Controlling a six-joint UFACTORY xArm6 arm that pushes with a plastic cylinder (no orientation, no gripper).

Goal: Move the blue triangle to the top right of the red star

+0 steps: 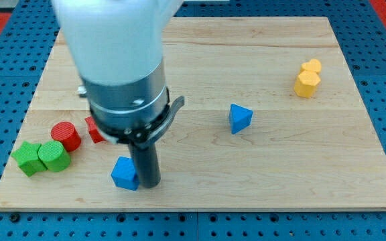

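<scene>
The blue triangle [240, 118] lies on the wooden board [267, 167] right of the middle. A red block [95, 130], partly hidden behind the arm so its shape is unclear, sits at the view's left next to a red cylinder [66, 136]. My tip [148, 183] rests on the board near the view's bottom, touching the right side of another blue block [124, 174]. The tip is far to the left of and below the blue triangle.
A green star [27, 158] and a green cylinder [53, 156] sit at the lower left. Two yellow blocks [307, 77] touch each other at the upper right. The arm's bulky white and grey body [122, 67] hides the board's upper left.
</scene>
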